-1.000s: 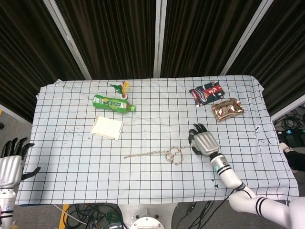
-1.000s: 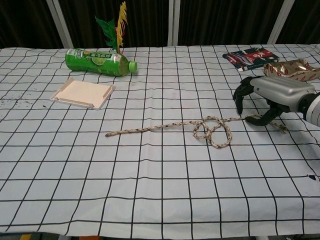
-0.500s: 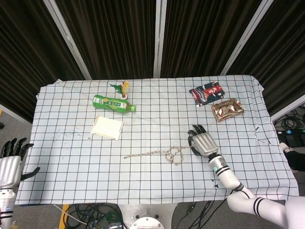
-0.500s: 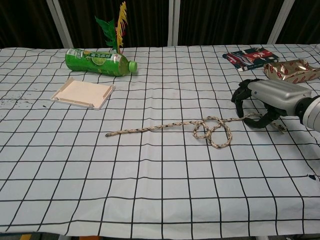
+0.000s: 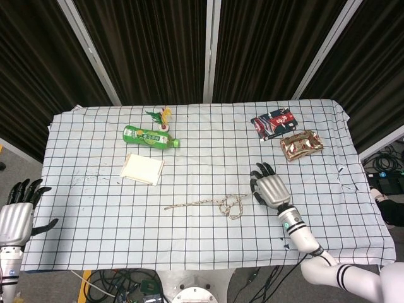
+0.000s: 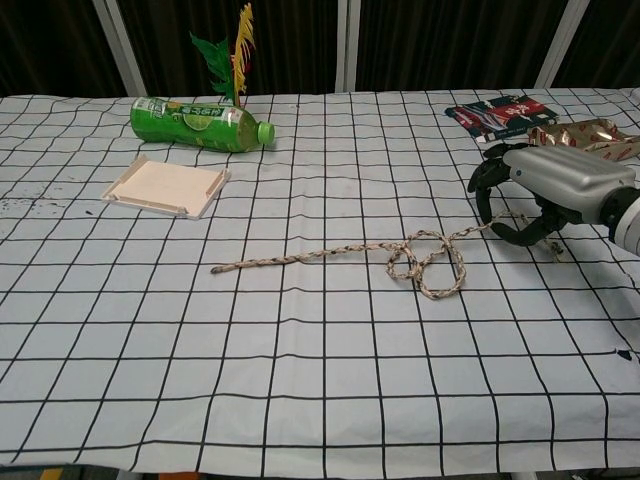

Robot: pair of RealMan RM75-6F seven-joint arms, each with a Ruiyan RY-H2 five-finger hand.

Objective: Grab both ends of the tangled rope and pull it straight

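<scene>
Chest view showed the fingers [image 6: 487,190] of the right hand [image 6: 545,190] curled down around the right end of the rope [image 6: 340,252], with the thumb hooked under it. The cord seemed to be lifted slightly off the cloth there, so it was judged to be held, though the contact itself could not be seen clearly. From that hand the rope was laid leftward across the middle of the desk [image 6: 300,380], through a loose knot of loops [image 6: 428,262], to a free left end [image 6: 222,268] lying flat on the checked cloth.

The left hand [image 5: 17,211] was seen only in the head view, at the lower left corner beyond the desk edge, with its fingers spread and nothing in them. It was well apart from the free end.

Several risks were judged from this. If the right hand were pulled before the left end was taken, the whole rope would only be dragged and the loops tightened. The grip might also be shallow, so the cord could slip out under tension.

The rope's tip under the right palm was hidden. The crossing order inside the knot was too small to be made out. The left arm was cut off by the frame.
</scene>
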